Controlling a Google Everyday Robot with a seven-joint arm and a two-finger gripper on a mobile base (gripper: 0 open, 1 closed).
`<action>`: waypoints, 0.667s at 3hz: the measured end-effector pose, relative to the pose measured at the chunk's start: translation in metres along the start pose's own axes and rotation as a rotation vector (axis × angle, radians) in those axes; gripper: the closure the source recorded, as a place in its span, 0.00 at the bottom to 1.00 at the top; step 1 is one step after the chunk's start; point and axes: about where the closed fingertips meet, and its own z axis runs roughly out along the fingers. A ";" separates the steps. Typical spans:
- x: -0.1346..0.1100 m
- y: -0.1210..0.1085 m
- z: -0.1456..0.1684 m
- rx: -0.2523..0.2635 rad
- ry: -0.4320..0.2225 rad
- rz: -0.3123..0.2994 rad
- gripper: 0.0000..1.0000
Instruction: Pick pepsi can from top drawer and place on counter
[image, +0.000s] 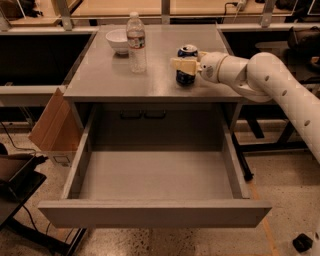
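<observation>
One pepsi can (185, 78), partly behind the gripper (181, 64), stands on the counter (150, 80).

Figure: Grey counter (160, 82) bearing 3 standing objects.
The counter carries 1 white bowl (118, 41) at the rear left, 1 clear water bottle (136, 42) upright just beside it, and 1 pepsi can (186, 77) upright toward the right edge, apart from the bottle. The gripper (181, 61) sits at the can, reaching in from the right.
</observation>
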 end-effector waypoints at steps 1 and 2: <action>0.000 0.002 0.002 -0.004 0.000 0.001 0.00; -0.023 0.001 -0.007 -0.027 0.004 -0.011 0.00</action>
